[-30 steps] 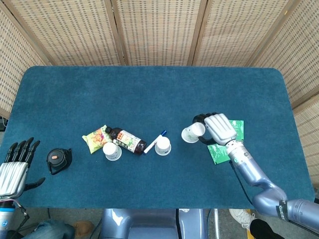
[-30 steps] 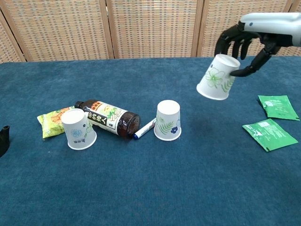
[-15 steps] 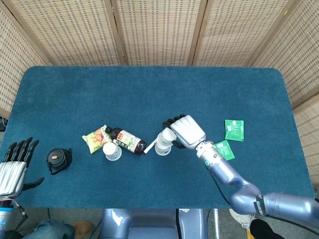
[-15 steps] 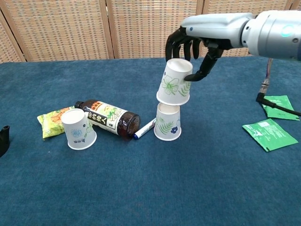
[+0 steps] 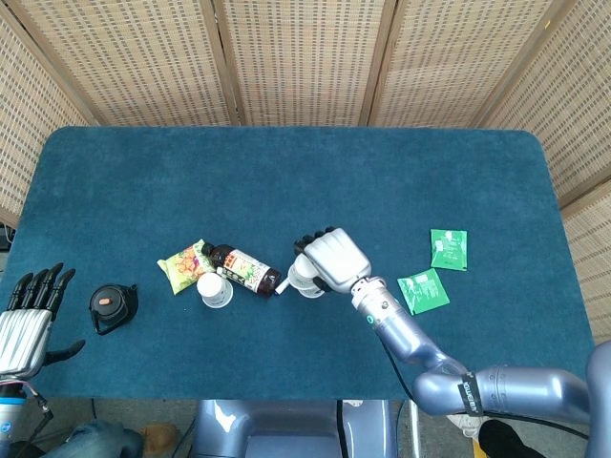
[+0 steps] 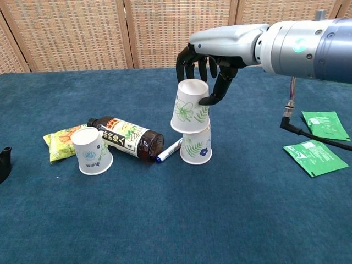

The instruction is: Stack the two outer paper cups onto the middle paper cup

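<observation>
While my right hand has the flowered cup pinched by its upper part, thumb on one side and fingers draped over the far side, the cup sits tilted and shifted to my left over the middle cup, its open mouth only partly over that cup's base, so I judge the job now is alignment rather than descent. I would square the mouth level, bring it back over the centre of the lower cup, then ease it straight down; pushing while it is cocked could knock the light cup underneath sideways toward the blue pen that lies just beside it. I would loosen the pinch only once the upper cup sits evenly around the lower one. The other outer cup stands upside down well to my left, touching or very near the brown bottle lying on its side, with a yellow snack packet behind it; that one is not yet stacked. My left hand hovers above the table's near left edge, fingers spread, holding nothing, next to a small black object. The table is covered in dark blue felt-like cloth, which should give some grip under the cups. Two green sachets lie off to my right. Woven wicker screens with wooden frames close off the back of the room.
</observation>
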Robot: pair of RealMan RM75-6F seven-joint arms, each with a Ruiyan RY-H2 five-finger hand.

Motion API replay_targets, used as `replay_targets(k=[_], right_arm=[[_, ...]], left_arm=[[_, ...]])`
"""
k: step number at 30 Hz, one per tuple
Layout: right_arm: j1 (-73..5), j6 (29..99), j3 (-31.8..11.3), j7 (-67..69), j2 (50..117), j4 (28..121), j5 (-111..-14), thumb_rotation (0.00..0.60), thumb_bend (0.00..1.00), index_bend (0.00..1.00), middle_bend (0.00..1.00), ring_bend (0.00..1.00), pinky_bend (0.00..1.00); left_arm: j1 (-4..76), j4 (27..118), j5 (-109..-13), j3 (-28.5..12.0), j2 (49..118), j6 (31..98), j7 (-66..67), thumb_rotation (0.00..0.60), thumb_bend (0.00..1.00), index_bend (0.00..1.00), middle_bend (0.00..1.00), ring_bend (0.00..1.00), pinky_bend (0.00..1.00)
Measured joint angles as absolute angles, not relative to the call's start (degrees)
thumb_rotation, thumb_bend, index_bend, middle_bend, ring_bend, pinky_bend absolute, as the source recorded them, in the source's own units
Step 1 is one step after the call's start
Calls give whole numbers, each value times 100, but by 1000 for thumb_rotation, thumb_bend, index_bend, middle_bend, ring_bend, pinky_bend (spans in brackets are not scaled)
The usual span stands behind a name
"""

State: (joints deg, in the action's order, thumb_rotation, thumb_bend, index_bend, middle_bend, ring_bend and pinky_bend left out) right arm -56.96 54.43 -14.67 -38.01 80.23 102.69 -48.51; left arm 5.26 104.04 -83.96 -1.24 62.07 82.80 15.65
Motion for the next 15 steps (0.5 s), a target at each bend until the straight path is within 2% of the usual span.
replay_targets(k=[5, 7, 9, 10, 11, 13, 15], right_arm=[[-5741, 5489, -1391, -3830, 7995, 10258, -4753, 600, 511, 405, 462, 432, 436], [-5763, 5486, -1355, -3821, 7976, 10258, -4720, 600, 470, 367, 425, 402, 436], [-5778, 5427, -1331, -3799, 7944, 10274, -4677, 600, 288, 231, 303, 293, 396], [-5786, 5386, -1321, -3785, 7921, 10290, -4641, 600, 146, 124, 198, 206, 336], [-5795, 5350, -1313, -3772, 7896, 10311, -4594, 600, 44, 45, 103, 135, 266], [-5817, 5296, -1308, -3716, 7823, 10398, -4453, 600, 0, 0, 15, 67, 162], [-5820, 5337, -1308, -3642, 7779, 10489, -4393, 600, 0, 0, 0, 36, 96]], left_arm=[[531, 10401, -8387, -118, 6214, 8271, 1569, 600, 0, 0, 0, 0, 0], [534, 10403, -8385, -116, 6215, 8268, 1575, 600, 0, 0, 0, 0, 0], [539, 10404, -8377, -116, 6217, 8261, 1583, 600, 0, 0, 0, 0, 0], [540, 10404, -8376, -116, 6217, 8260, 1583, 600, 0, 0, 0, 0, 0], [540, 10404, -8371, -116, 6216, 8260, 1581, 600, 0, 0, 0, 0, 0], [543, 10400, -8359, -122, 6216, 8260, 1578, 600, 0, 0, 0, 0, 0], [549, 10395, -8343, -125, 6217, 8250, 1577, 600, 0, 0, 0, 0, 0]])
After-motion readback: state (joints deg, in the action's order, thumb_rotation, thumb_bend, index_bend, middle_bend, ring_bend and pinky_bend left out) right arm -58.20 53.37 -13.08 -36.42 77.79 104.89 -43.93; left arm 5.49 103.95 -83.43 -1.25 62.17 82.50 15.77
